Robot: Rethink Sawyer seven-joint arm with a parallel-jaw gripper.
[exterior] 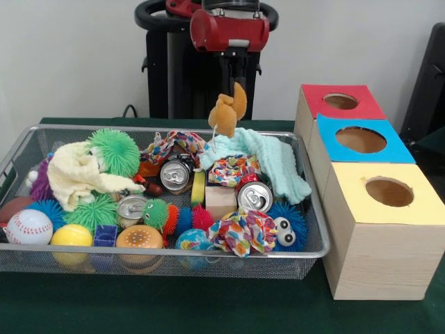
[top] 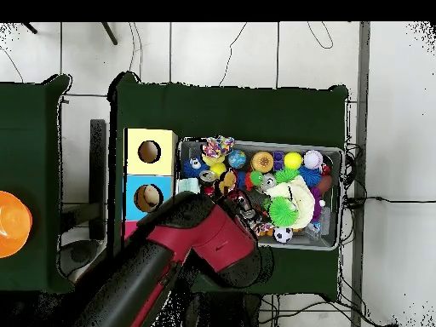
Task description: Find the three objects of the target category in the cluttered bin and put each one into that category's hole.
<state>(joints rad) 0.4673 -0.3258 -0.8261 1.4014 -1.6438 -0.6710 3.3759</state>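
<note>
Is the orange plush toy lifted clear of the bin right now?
Yes: the orange plush toy hangs from the gripper, above the bin and its clutter.

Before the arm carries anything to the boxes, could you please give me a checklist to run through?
1. Plush hanging from the gripper: ok.
2. Plush lifted free of the cloth: cannot tell.
3. Red hole, blue hole and yellow hole unblocked: ok.
4. Which hole takes the plush: cannot tell.
5. Hold secure enough for travel: cannot tell.
</note>
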